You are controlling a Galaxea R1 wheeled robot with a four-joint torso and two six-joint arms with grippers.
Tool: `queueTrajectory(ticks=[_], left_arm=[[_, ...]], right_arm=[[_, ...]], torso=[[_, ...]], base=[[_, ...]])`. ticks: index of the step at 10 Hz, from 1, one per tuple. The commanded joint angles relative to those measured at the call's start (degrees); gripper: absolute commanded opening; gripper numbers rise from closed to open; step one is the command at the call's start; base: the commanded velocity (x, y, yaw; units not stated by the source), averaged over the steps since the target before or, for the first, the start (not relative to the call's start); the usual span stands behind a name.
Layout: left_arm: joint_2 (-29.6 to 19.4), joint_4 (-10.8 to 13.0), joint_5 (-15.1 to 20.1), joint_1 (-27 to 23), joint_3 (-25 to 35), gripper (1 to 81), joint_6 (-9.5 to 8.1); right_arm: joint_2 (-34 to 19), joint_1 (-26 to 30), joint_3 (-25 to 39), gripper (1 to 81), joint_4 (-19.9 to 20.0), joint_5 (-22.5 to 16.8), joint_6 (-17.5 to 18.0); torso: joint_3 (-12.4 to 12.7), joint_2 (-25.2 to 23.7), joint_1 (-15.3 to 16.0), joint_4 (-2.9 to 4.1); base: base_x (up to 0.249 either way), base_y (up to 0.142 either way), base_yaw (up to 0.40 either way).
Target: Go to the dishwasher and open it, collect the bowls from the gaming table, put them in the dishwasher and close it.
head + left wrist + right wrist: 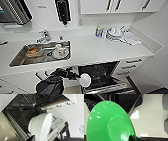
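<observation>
The dishwasher [105, 77] stands open under the white counter [100, 50], its door dropped toward the robot and the dark tub showing behind it. The left gripper [79, 78] comes in from the near left holding a white bowl [85, 80] on edge, right at the left side of the opening — in the left wrist view that white bowl [40, 125] hangs tilted over the dark inner face of the door, dark fingers [32, 138] pinching its rim. In the right wrist view a lime green bowl [109, 122] shows its inside, a dark fingertip [130, 138] nipping its edge; how far those fingers close I cannot tell beyond that grip on the rim.

My worry: both bowls are held by the rim alone and tipped steeply, so a knock against the door edge or the rack rail could twist one loose — it would drop onto the door or the floor. The white bowl sits very close to the left wall of the opening, and a slight drift that way would clip it.

Around it: the steel sink [17, 60] to the far left holds dirty dishes, the tap [44, 36] behind it. A bottle [98, 31] and stacked white dishes [115, 33] sit far right on the counter, well apart from the work. Drawers [130, 66] flank the opening on the right.
</observation>
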Motion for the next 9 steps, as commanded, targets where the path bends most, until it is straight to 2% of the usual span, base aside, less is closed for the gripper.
queueTrajectory(ticks=[1,3,5,6,7,9], left_arm=[[3.08,-1.81,1.32,-8.78,-1.38,81.1,-0.09],[3.08,1.34,1.15,-8.08,-1.38,81.1,0.0],[3.08,6.27,0.44,-3.97,-1.38,81.1,0.35],[3.08,6.89,-0.17,-1.15,-1.38,81.1,0.95],[3.08,7.95,-0.35,1.59,-1.38,81.1,2.28],[3.08,7.51,-0.7,6.59,-1.38,81.1,6.48]], right_arm=[[-0.35,-0.45,-0.02,1.0,-0.5,-3.28,0.04],[-0.35,-0.45,-0.02,1.0,-0.5,-3.28,0.04],[-0.35,-0.45,-0.11,1.0,-0.33,-3.28,0.04],[-0.35,-0.36,-0.11,1.0,-0.41,-3.28,0.04],[-0.35,-0.27,-0.19,1.0,-0.5,-3.28,0.04],[-0.44,0.34,-0.28,1.0,-0.5,-3.28,0.03]], torso=[[0.0,0.0,0.0,0.0],[0.0,0.0,0.0,0.0],[0.0,0.0,0.0,0.0],[-0.02,0.0,0.0,0.0],[-0.02,0.0,0.0,0.0],[-0.02,0.0,0.0,0.0]], base=[[0.0,0.0,0.0],[0.0,0.0,0.0],[0.0,0.0,0.0],[0.0,0.0,0.0],[0.0,0.0,0.0],[0.0,0.0,0.0]])
